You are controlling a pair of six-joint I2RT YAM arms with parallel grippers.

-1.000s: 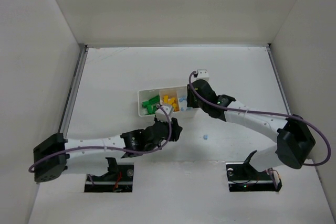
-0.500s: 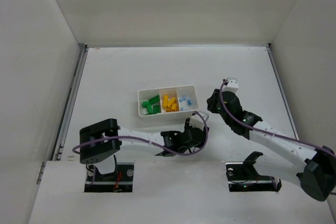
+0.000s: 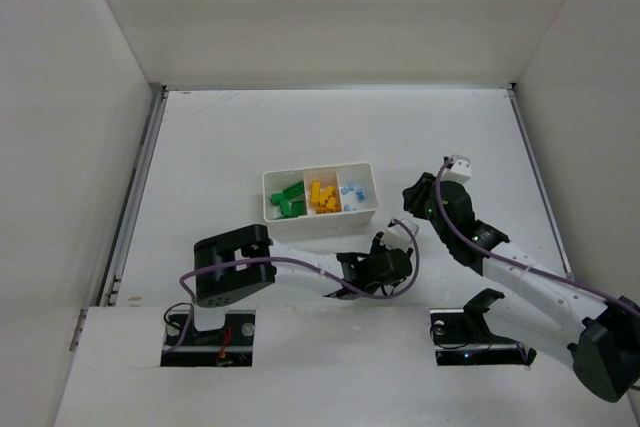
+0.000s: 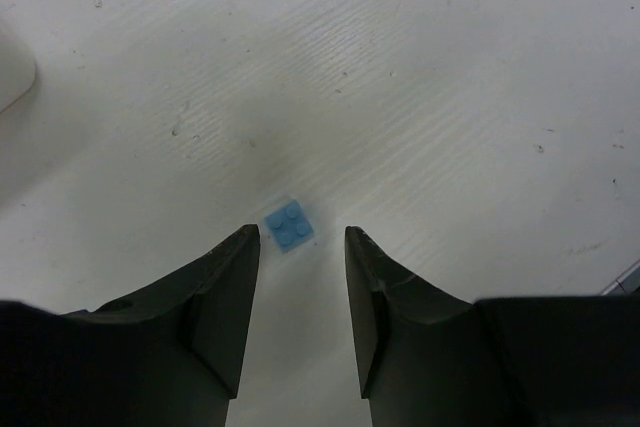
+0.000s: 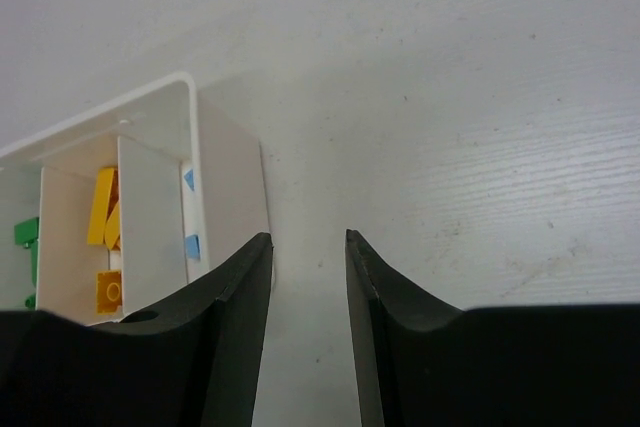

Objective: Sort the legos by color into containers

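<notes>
The white tray (image 3: 318, 175) holds green legos (image 3: 290, 202) in its left container, yellow ones (image 3: 320, 195) in the middle and light-blue ones (image 3: 355, 190) on the right. One loose light-blue lego (image 4: 289, 224) lies flat on the table just past my left gripper's tips. My left gripper (image 4: 300, 235) is open with nothing between its fingers; it reaches across to the right, below the tray (image 3: 393, 250). My right gripper (image 5: 307, 237) is open and empty, just right of the tray's end wall (image 5: 228, 182), beside the tray (image 3: 412, 197).
Walls enclose the white table on three sides. The right wrist view looks into the tray over its rim: yellow bricks (image 5: 100, 209), a blue one (image 5: 190, 245), a green one (image 5: 25, 232). Both arms' cables loop near the grippers.
My left arm swung right from beside the tray to over the loose blue lego. My right gripper pulled back from above the tray to its right side.
</notes>
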